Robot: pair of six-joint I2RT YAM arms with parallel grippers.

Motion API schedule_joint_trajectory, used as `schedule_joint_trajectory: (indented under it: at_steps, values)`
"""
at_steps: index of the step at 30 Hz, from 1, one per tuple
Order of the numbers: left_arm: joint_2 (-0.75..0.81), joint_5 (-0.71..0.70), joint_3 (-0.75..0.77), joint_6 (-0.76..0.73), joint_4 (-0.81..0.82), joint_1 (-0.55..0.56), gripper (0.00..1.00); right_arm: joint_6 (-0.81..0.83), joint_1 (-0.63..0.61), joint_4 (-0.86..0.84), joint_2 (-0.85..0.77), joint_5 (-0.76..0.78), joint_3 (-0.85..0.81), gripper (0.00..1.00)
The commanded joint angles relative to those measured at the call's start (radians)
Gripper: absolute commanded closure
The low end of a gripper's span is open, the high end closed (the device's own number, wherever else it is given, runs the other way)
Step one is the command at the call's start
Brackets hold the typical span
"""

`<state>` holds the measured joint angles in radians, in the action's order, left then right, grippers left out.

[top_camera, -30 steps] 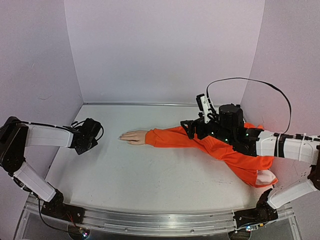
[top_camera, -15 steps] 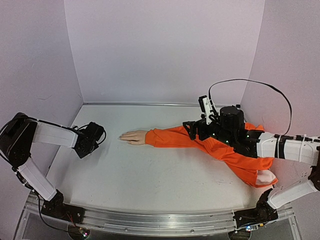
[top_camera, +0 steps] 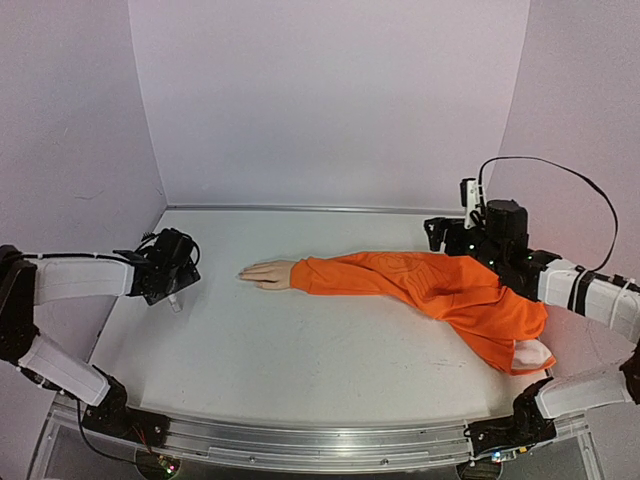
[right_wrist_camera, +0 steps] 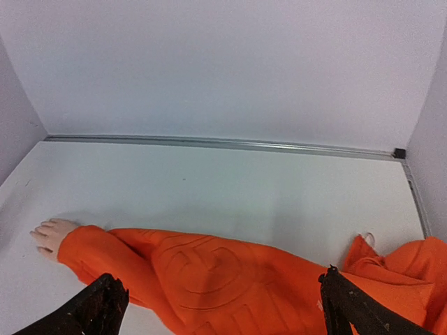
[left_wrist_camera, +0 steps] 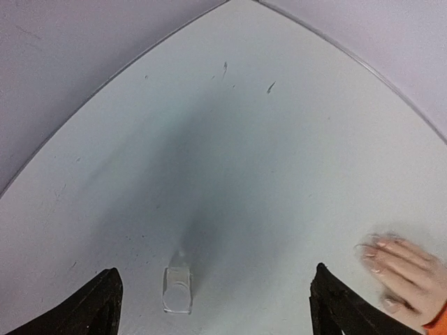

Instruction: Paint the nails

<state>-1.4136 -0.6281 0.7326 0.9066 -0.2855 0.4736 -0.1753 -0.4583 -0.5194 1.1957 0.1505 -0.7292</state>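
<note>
The pale mannequin hand (top_camera: pixel 265 273) lies flat on the table, sticking out of an orange sleeve (top_camera: pixel 420 282). Its nails (left_wrist_camera: pixel 371 254) show as tiny pale tips in the left wrist view. My left gripper (top_camera: pixel 178 285) is left of the hand and open (left_wrist_camera: pixel 213 310). A small clear bottle (left_wrist_camera: pixel 177 289) stands on the table between its fingers, nearer the left one and touching neither. My right gripper (top_camera: pixel 440 235) hovers open (right_wrist_camera: pixel 223 310) over the upper part of the sleeve (right_wrist_camera: pixel 223 279), holding nothing. The hand (right_wrist_camera: pixel 49 234) shows far left in that view.
Pale walls close in the table on the left, back and right, with a metal strip (right_wrist_camera: pixel 223 144) along the back edge. The sleeve ends in a bunched heap (top_camera: pixel 515 335) by the right wall. A black cable (top_camera: pixel 560 170) loops above the right arm.
My left gripper has gone from shut to open, and the small bottle now stands free below it. My right arm has drawn back to the right, off the middle of the sleeve.
</note>
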Motion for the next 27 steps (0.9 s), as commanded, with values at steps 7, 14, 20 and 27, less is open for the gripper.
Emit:
schedule_joint_trajectory:
  at_steps: [7, 14, 20, 27]
  values:
    - [0.294, 0.456, 0.102, -0.613, 0.201, -0.264, 0.01, -0.023, 0.364, 0.11, -0.123, -0.222, 0.026, 0.02]
    - [0.381, 0.568, 0.128, -0.739, 0.221, -0.374, 0.01, 0.006, 0.365, 0.14, -0.199, -0.111, 0.005, 0.02]
    - [0.409, 0.618, 0.121, -0.748, 0.229, -0.389, 0.01, 0.016, 0.364, 0.15, -0.241, -0.124, -0.024, 0.02]
    - [0.415, 0.664, 0.121, -0.745, 0.224, -0.389, 0.0, 0.025, 0.364, 0.117, -0.274, -0.114, 0.008, 0.02]
